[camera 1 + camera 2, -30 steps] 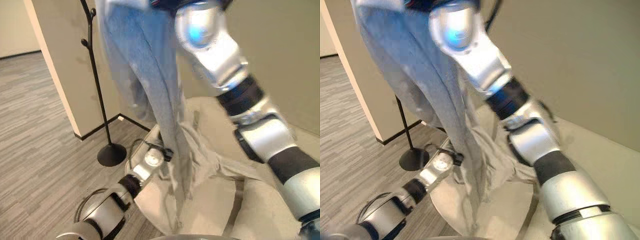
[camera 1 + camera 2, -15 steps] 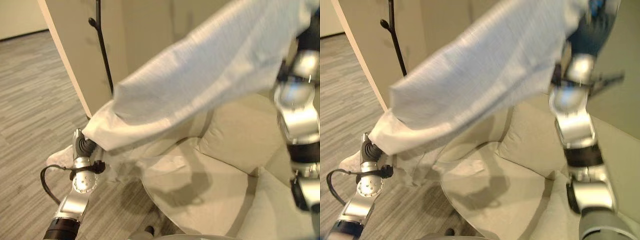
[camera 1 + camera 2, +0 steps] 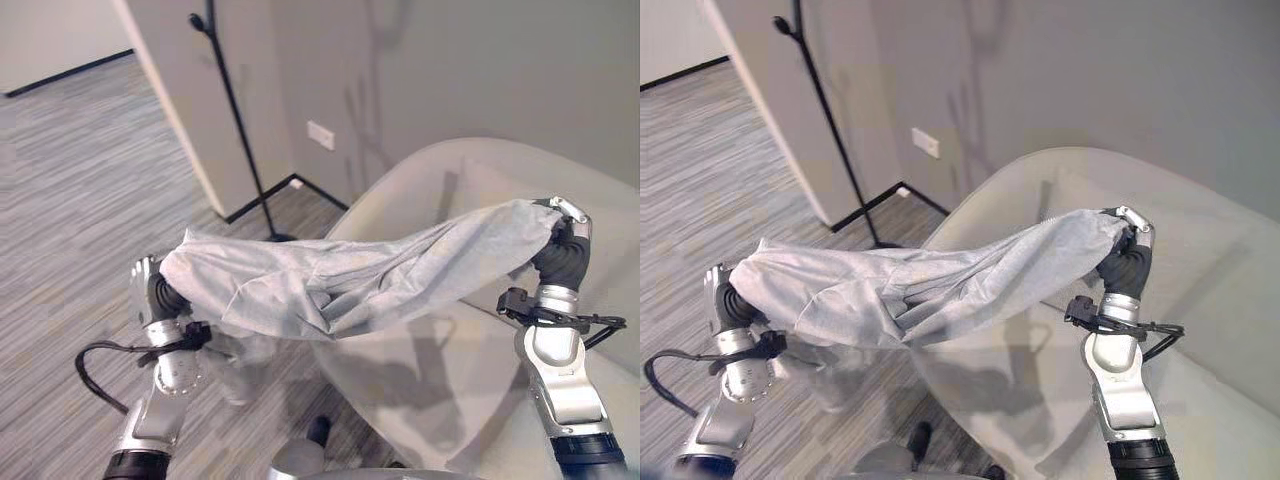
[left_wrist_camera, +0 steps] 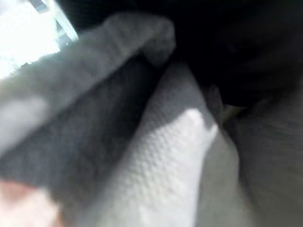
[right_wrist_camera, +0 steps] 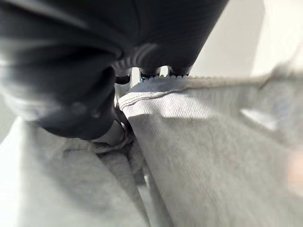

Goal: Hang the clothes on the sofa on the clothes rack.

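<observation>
A pale grey garment (image 3: 350,285) is being held stretched in the air between the two hands, clear of the sofa (image 3: 470,180) and sagging in the middle.

At the left, one end of the cloth is being carried at the left hand (image 3: 152,290), over the wood-patterned floor (image 3: 70,200). That hand is largely being covered by fabric, but its fingers are clenched on the cloth. A loosening of that hold is the first risk: the end could be slipped off as the garment is raised.

Further along, the black clothes rack (image 3: 240,130) is being seen against the wall corner, well apart from the garment. Its top pegs are out of view, so a misjudged approach could be made, or the slim pole could be knocked and tipped.

At the right, the other end is being gripped by the right hand (image 3: 1128,245), its fingers curled round bunched cloth in the wrist view. The drooping middle could be snagged or trailed during the carry.
</observation>
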Robot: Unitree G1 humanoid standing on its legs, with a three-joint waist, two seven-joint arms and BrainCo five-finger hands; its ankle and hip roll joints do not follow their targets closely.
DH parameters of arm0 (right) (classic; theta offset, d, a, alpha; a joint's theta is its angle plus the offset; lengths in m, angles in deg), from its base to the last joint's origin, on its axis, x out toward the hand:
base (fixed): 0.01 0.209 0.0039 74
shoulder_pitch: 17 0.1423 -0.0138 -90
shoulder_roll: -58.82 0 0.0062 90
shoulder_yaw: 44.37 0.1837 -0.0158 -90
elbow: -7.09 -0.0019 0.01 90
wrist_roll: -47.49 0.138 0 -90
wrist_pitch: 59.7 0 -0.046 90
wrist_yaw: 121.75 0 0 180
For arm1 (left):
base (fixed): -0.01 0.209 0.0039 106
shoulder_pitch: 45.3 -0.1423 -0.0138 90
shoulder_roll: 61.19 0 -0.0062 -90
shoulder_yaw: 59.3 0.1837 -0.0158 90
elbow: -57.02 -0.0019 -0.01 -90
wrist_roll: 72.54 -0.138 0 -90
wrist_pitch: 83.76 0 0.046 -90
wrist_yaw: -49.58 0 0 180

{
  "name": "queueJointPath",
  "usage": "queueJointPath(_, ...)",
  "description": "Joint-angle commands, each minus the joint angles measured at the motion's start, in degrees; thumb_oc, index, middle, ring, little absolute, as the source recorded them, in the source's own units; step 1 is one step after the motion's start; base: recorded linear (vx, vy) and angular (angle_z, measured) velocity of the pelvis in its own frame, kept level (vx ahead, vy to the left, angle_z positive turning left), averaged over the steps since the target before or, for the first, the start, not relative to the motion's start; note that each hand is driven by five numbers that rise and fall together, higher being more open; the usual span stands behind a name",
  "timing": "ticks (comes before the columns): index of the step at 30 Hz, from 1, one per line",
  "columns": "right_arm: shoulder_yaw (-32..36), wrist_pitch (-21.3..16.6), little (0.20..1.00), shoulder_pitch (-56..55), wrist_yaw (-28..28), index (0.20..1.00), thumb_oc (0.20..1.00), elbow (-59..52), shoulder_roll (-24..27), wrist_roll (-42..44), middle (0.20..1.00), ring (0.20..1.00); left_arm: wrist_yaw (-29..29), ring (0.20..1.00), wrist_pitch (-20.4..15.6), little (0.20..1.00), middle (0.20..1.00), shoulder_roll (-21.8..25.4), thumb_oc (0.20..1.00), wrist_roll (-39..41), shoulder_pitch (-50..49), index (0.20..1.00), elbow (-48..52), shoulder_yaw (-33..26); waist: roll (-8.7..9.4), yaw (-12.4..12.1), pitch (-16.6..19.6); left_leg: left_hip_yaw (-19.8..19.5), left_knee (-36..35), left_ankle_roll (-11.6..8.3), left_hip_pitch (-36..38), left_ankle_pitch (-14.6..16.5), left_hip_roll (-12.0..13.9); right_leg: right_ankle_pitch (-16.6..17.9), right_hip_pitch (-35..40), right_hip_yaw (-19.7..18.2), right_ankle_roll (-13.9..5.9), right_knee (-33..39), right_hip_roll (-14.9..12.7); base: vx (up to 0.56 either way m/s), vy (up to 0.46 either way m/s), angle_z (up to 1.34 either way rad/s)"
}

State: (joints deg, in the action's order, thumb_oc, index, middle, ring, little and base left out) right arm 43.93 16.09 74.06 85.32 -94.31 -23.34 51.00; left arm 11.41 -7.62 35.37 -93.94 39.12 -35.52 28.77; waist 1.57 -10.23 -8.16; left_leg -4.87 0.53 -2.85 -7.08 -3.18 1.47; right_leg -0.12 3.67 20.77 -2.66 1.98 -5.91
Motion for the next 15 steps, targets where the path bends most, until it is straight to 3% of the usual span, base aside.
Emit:
queueJointPath(1, 1.1, -4.1, 0.200, 0.3, -0.7, 0.200, 0.200, -2.0, 0.8, 1.1, 0.200, 0.200, 1.1, 0.200, -5.3, 0.200, 0.200, 3.2, 0.200, 2.6, -1.9, 0.200, 3.6, 1.3, 4.04, 3.2, 3.1, 2.9, 6.4, -0.05, -1.1, 2.1, 10.9, -0.8, -0.4, -1.8, -4.59, -1.4, -5.0, 0.01, 0.341, 0.36)
queueJointPath(2, 0.9, -4.0, 0.200, 0.3, -0.8, 0.200, 0.200, -1.8, 1.1, 1.4, 0.200, 0.200, 2.1, 0.200, -5.6, 0.200, 0.200, 2.7, 0.200, 4.5, -2.3, 0.200, 3.7, 2.5, 3.97, 3.6, 3.3, 2.1, 6.2, -0.57, -0.3, 1.2, 13.5, -0.8, -0.4, -2.0, -5.04, -1.5, -6.2, 0.03, 0.251, 0.33)
queueJointPath(3, 0.9, -4.0, 0.200, 0.2, -0.8, 0.200, 0.200, -1.8, 1.2, 1.4, 0.200, 0.200, 2.3, 0.200, -5.6, 0.200, 0.200, 2.6, 0.200, 4.8, -2.4, 0.200, 3.7, 2.5, 3.68, 3.6, 3.3, 2.0, 5.8, -0.79, -0.1, 1.0, 13.8, -0.9, -0.3, -1.9, -4.99, -1.6, -5.9, 0.08, 0.474, 0.25)
queueJointPath(4, 0.4, -3.7, 0.200, 0.7, -0.5, 0.200, 0.200, -1.8, 1.5, 1.6, 0.200, 0.200, 4.6, 0.200, -5.7, 0.200, 0.200, 2.8, 0.200, 6.3, -2.5, 0.200, 4.4, 5.7, 3.04, 4.3, 3.7, 0.1, 4.7, -2.23, 0.5, -2.9, 18.6, -1.0, -0.3, -2.7, -6.18, -2.0, -8.0, 0.10, 0.535, 0.36)
queueJointPath(6, 0.3, -3.9, 0.200, 1.3, 0.6, 0.200, 0.200, -2.0, 1.7, 2.1, 0.200, 0.200, 6.5, 0.200, -5.8, 0.200, 0.200, 4.1, 0.200, 5.9, -1.0, 0.200, 4.7, 9.9, 1.80, 5.5, 3.8, -1.3, 2.0, -4.38, 0.6, -7.8, 23.8, -1.5, -0.1, -3.5, -7.74, -3.2, -9.8, 0.10, 0.654, 0.40)
queueJointPath(9, 1.5, -3.6, 0.200, 1.0, 2.5, 0.200, 0.200, -1.6, 2.3, 0.6, 0.200, 0.200, 8.2, 0.200, -6.0, 0.200, 0.200, 4.9, 0.200, 5.7, 1.9, 0.200, 4.9, 15.8, 0.40, 6.5, 3.6, -2.4, 1.4, -7.43, -1.6, -11.0, 27.6, -1.3, 0.6, -4.8, -10.12, -4.1, -13.6, 0.10, 0.737, -0.01)
queueJointPath(10, 3.0, -3.4, 0.200, -0.7, 2.9, 0.200, 0.200, -2.0, 2.0, -0.5, 0.200, 0.200, 9.7, 0.200, -6.5, 0.200, 0.200, 4.8, 0.200, 6.0, 3.9, 0.200, 5.0, 19.1, -0.77, 7.5, 4.1, -1.9, 2.4, -9.50, -1.9, -3.6, 26.6, 0.3, 0.2, -4.6, -11.27, -4.4, -16.5, 0.13, 0.901, 0.16)
queueJointPath(11, 4.6, -2.5, 0.200, -2.2, 2.8, 0.200, 0.200, -2.5, 1.3, -1.5, 0.200, 0.200, 10.7, 0.200, -7.2, 0.200, 0.200, 5.0, 0.200, 6.0, 5.1, 0.200, 4.9, 21.5, -0.94, 7.7, 4.4, -1.6, 4.7, -10.06, -3.0, 1.0, 24.6, 2.6, 0.7, -4.1, -12.31, -4.1, -18.6, 0.09, 0.642, 0.43)
queueJointPath(12, 4.7, -2.4, 0.200, -2.3, 2.8, 0.200, 0.200, -2.5, 1.3, -1.5, 0.200, 0.200, 10.7, 0.200, -7.2, 0.200, 0.200, 5.0, 0.200, 6.0, 5.1, 0.200, 4.9, 21.6, -0.85, 7.7, 4.5, -1.7, 4.9, -10.00, -3.2, 1.1, 24.4, 2.7, 0.7, -4.0, -12.33, -4.0, -18.7, 0.07, 0.571, 0.71)
queueJointPath(13, 6.1, -1.5, 0.200, -3.9, 4.0, 0.200, 0.200, -3.1, -0.3, -4.2, 0.200, 0.200, 11.4, 0.200, -7.9, 0.200, 0.200, 5.6, 0.200, 5.8, 7.0, 0.200, 3.6, 24.9, 0.41, 7.9, 3.9, -1.5, 10.1, -9.37, -5.8, 5.2, 19.9, 12.5, 0.8, -4.2, -12.34, -4.0, -22.7, 0.03, 0.355, 0.87)
queueJointPath(14, 6.1, -1.5, 0.200, -3.9, 4.0, 0.200, 0.200, -3.2, -0.4, -4.2, 0.200, 0.200, 11.3, 0.200, -8.0, 0.200, 0.200, 5.6, 0.200, 5.8, 7.1, 0.200, 3.5, 25.0, 0.55, 7.9, 4.0, -1.5, 10.4, -9.30, -6.1, 5.4, 19.7, 12.6, 0.8, -4.1, -12.34, -3.8, -22.8, 0.05, 0.530, 0.72)
queueJointPath(15, 5.9, -1.5, 0.200, -3.6, 4.6, 0.200, 0.200, -2.4, -1.8, -3.2, 0.200, 0.200, 11.7, 0.200, -8.0, 0.200, 0.200, 7.1, 0.200, 5.6, 7.9, 0.200, 3.2, 25.8, 1.29, 7.8, 3.8, -1.2, 10.8, -8.25, -6.5, 6.8, 17.7, 16.8, -0.1, -3.6, -12.34, -4.7, -24.7, 0.04, 0.544, 0.78)
